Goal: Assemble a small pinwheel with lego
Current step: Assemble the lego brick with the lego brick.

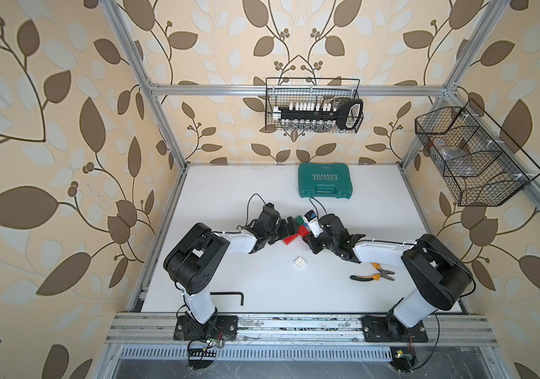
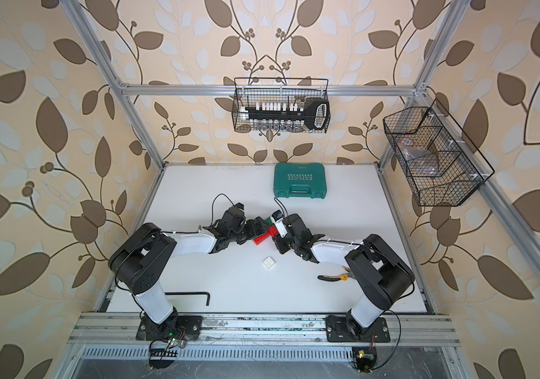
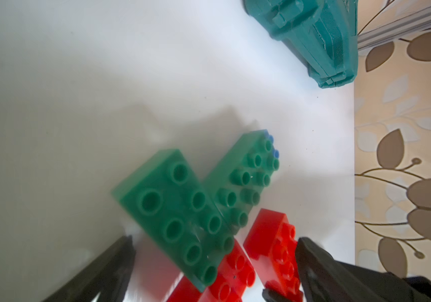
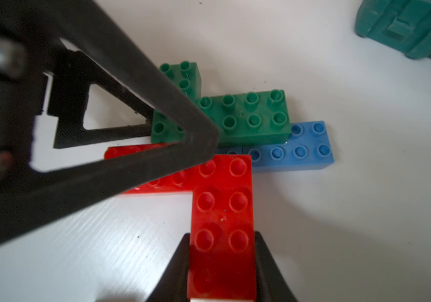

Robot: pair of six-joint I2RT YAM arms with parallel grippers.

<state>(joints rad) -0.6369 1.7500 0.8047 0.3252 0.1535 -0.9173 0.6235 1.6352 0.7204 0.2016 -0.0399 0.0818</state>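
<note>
The pinwheel (image 4: 235,167) sits mid-table (image 1: 229,197), between the two arms and a little short of the teal tool case (image 1: 324,181). It is a flat cross of green bricks (image 4: 248,117), a blue brick (image 4: 295,151) and red ones, and there is no white piece at its heart yet.

One red brick (image 4: 222,209) points its long axis straight out from the middle toward the right gripper (image 4: 222,238). That gripper is clamped across the narrow width at the brick's outer end, one finger on each long side.

The left gripper (image 3: 215,252) comes in from the opposite side. Its jaws are spread as wide as they go around the green and red bricks, and it grips nothing. From the right wrist, one of its fingers hangs over the centre of the cross.

The white brick (image 1: 300,263) lies alone and studs up, well apart from the cluster on the side toward the arm bases, roughly midway between the arms. It is square, so any approach angle should suit.

Both hands look about equally near it, but only the left is free. I'd expect the left to be the one that pulls back toward the bases to fetch it, while the right steadies the cross
</note>
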